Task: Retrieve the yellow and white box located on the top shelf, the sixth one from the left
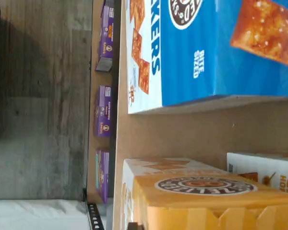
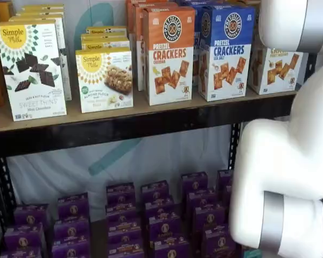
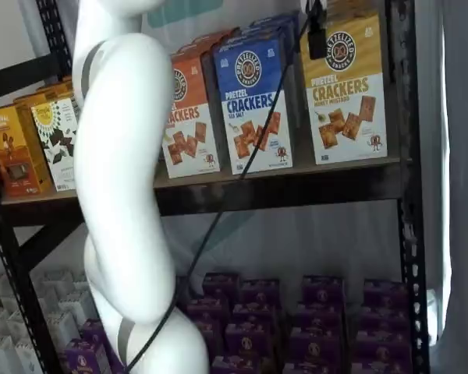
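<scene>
The yellow and white box [image 3: 347,93] stands upright at the right end of the top shelf [image 3: 281,178], just left of a black upright. In a shelf view it [image 2: 274,70] is partly hidden behind my white arm. The wrist view shows its yellow top with the round dark logo [image 1: 201,191] from close by. My gripper [image 3: 318,33] shows only as a black finger hanging from the view's top edge with a cable, in front of the box's upper left corner. No gap between fingers shows. The shelf board also shows in a shelf view [image 2: 124,115].
A blue-topped crackers box [image 2: 226,51] and an orange-topped one [image 2: 169,59] stand left of the yellow box. Simple Mills boxes [image 2: 103,78] stand further left. Purple boxes [image 2: 151,220] fill the lower level. My white arm [image 3: 125,156] stands before the shelves. A black upright [image 3: 402,156] borders the right.
</scene>
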You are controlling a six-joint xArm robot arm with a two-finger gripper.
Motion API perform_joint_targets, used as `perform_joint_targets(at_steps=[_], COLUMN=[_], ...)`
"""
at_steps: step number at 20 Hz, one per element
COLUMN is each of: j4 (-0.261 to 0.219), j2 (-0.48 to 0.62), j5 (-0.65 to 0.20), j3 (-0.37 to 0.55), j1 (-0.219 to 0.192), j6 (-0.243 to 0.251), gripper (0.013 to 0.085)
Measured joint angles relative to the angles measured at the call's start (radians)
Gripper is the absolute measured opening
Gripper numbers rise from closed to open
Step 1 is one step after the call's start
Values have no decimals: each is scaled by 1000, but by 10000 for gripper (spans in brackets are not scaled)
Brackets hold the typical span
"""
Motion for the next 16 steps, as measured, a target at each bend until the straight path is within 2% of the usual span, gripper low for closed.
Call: perform_joint_targets(at_steps=[3,16], j4=[4,9], j2=[2,-15], j5=[2,-8], j3=[-3,13], j1=[-1,-9], j6=[1,-6], gripper=[610,610])
